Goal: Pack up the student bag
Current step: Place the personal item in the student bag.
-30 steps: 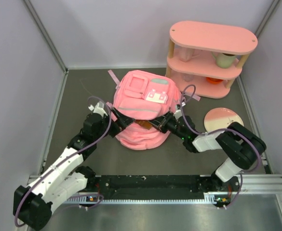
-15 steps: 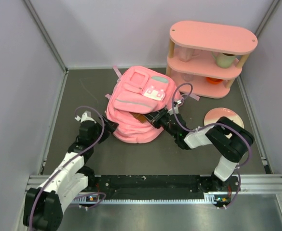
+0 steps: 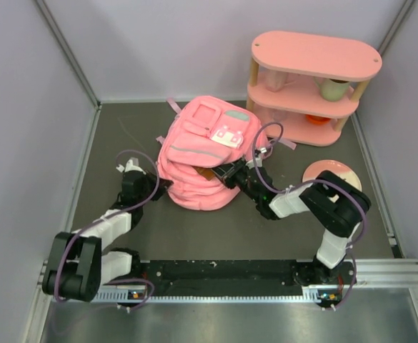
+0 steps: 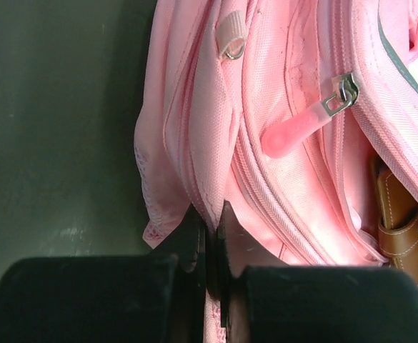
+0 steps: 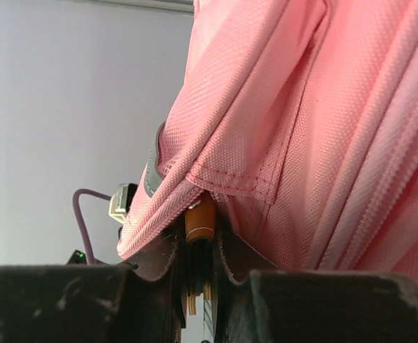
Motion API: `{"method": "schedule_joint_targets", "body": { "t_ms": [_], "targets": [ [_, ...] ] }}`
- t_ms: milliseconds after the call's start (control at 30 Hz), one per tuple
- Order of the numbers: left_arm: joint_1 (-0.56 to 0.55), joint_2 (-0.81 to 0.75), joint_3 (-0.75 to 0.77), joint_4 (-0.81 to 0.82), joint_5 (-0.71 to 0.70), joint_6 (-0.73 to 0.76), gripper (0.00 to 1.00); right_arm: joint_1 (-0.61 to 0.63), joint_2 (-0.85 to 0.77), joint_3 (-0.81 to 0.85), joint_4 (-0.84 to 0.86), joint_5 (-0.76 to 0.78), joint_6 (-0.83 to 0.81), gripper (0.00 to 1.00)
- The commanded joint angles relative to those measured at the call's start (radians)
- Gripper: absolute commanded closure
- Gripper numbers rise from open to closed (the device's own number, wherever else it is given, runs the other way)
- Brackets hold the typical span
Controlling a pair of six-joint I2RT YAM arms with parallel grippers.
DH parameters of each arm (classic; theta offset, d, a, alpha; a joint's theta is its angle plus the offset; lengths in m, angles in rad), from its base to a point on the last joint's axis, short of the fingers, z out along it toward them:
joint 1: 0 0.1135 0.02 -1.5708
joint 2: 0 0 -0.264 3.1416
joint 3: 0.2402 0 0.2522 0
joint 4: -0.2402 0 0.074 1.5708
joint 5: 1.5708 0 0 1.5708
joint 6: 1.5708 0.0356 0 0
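Cannot identify the orange-brown piece [image 5: 200, 223] between the right claw [image 5: 198, 275] jaws, mostly covered by student bag [image 5: 323, 143] fabric, cut off below.

Overhead, the light is soft and even from above: pale walls [image 3: 194, 50] read bright, the dark surface [image 3: 294, 229] matte, with a faint soft shadow along the student bag [image 3: 205, 153] on its near side. In the left wrist view the pink fabric is sharp and the zip pull [image 4: 294, 132] glows translucent; the left pincer [image 4: 210, 218] is a black blur. In the right wrist view the weave is crisp, brightest at upper right; the right pincer [image 5: 198, 246] is underexposed, out of focus
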Motion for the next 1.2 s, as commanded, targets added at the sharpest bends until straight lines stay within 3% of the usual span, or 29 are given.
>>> {"method": "schedule_joint_targets", "body": {
  "t_ms": [0, 233, 400, 600, 700, 733, 800, 933, 967, 1033, 1133, 1167],
  "targets": [
    [-0.045, 0.061, 0.045, 0.192, 0.176, -0.052, 1.00, -0.010, 0.049, 0.060, 0.162, 0.111, 0.099, 0.91],
    [-0.260, -0.164, 0.038, -0.052, 0.124, 0.034, 1.00, 0.031, 0.019, 0.078, 0.119, 0.205, 0.098, 0.87],
    [-0.347, -0.370, -0.010, -0.194, 0.119, 0.081, 1.00, 0.013, -0.049, 0.107, -0.125, 0.245, 0.101, 0.81],
    [-0.401, -0.432, -0.083, -0.203, 0.193, 0.077, 1.00, -0.015, -0.015, 0.212, -0.194, 0.113, 0.020, 0.75],
    [-0.410, -0.435, -0.092, -0.229, 0.184, 0.096, 1.00, -0.021, -0.003, 0.362, -0.416, -0.069, -0.081, 0.73],
    [-0.410, -0.430, -0.089, -0.228, 0.184, 0.101, 1.00, -0.018, 0.014, 0.429, -0.537, -0.087, -0.132, 0.71],
    [-0.410, -0.415, -0.075, -0.223, 0.184, 0.101, 1.00, -0.013, 0.031, 0.478, -0.622, -0.189, -0.155, 0.58],
    [-0.410, -0.386, -0.055, -0.220, 0.164, 0.106, 1.00, -0.010, -0.049, 0.318, -0.576, -0.167, -0.131, 0.43],
    [-0.409, -0.383, -0.052, -0.219, 0.156, 0.103, 1.00, -0.012, -0.087, 0.292, -0.582, -0.160, -0.126, 0.43],
    [-0.409, -0.378, -0.054, -0.200, 0.153, 0.097, 1.00, -0.010, -0.107, 0.267, -0.584, -0.176, -0.135, 0.49],
    [-0.410, -0.366, -0.049, -0.192, 0.158, 0.089, 1.00, -0.010, -0.098, 0.279, -0.605, -0.216, -0.125, 0.93],
    [-0.409, -0.364, -0.043, -0.197, 0.155, 0.093, 1.00, -0.010, -0.095, 0.278, -0.608, -0.223, -0.120, 1.00]
  ]
}}
